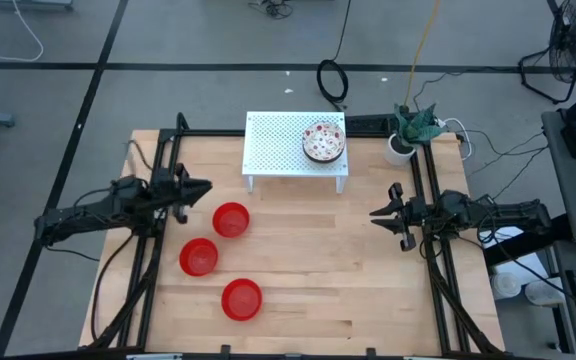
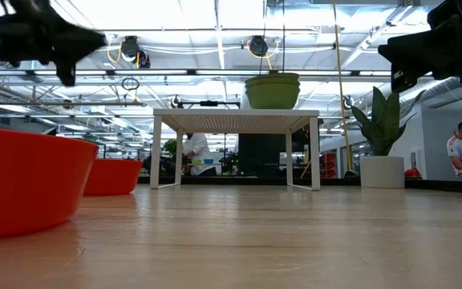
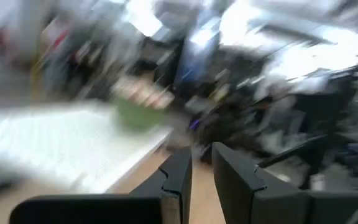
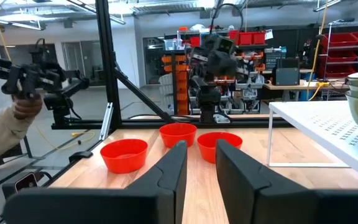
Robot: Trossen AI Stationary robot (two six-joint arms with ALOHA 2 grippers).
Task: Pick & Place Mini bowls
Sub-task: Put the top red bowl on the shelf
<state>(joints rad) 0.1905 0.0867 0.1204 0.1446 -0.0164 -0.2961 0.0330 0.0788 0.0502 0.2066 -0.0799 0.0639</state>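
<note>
Three red bowls (image 1: 231, 219) remain on the table (image 1: 348, 280), patterned bowls (image 1: 323, 141) stacked on the white rack (image 1: 278, 150); my left end effector (image 1: 200, 188) and right end effector (image 1: 378, 213) are slightly parted, empty.

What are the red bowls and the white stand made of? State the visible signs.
Red bowls: likely plastic or glazed ceramic; smooth, uniform glossy red. White stand: probably painted metal or plastic; its flat top shows a fine grid of perforations, on thin legs.

red bowls (image 1: 231, 219): 3 | patterned bowl stack (image 1: 323, 141): 1 | plant cup (image 1: 400, 148): 1
</note>
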